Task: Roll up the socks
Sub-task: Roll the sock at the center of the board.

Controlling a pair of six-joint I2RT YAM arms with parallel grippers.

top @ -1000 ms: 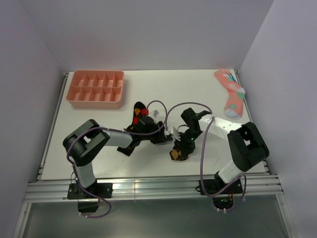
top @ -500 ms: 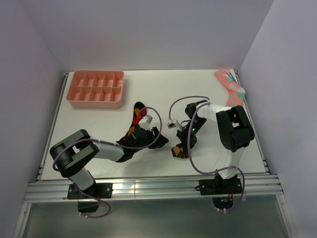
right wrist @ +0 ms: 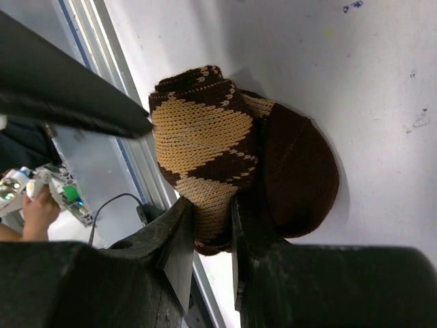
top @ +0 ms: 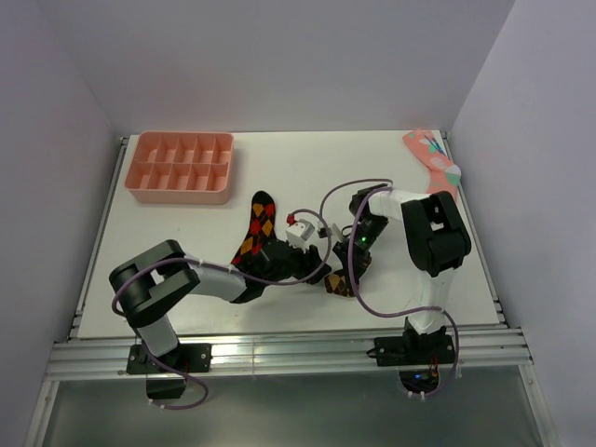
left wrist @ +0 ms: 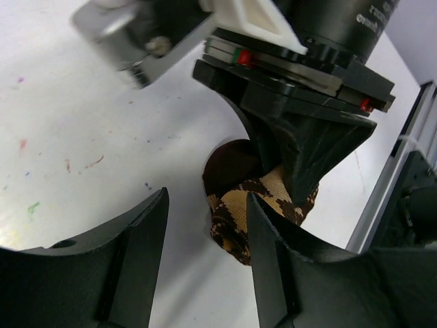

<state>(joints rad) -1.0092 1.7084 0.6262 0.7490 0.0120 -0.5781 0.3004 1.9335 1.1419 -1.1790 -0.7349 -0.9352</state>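
Observation:
The tan and orange argyle sock (top: 337,282) is bunched into a roll on the white table near its front edge. My right gripper (top: 351,268) is shut on a fold of it; in the right wrist view the pinch (right wrist: 213,217) holds the tan-diamond part (right wrist: 201,133). My left gripper (top: 315,264) is open just left of the roll. In the left wrist view its jaws (left wrist: 206,203) stand wide apart, with the roll (left wrist: 235,205) by the right finger (left wrist: 270,260). The red and orange argyle sock (top: 260,222) lies flat, partly under my left arm.
A pink compartment tray (top: 182,166) stands at the back left. A pink sock with teal and white marks (top: 434,173) lies at the back right. The table's front rail (top: 279,349) runs just in front of the roll. Purple cables loop over both grippers.
My left gripper has risen a little and turned beside the tan sock roll, and more of the red sock shows. The right gripper stays shut on the roll.

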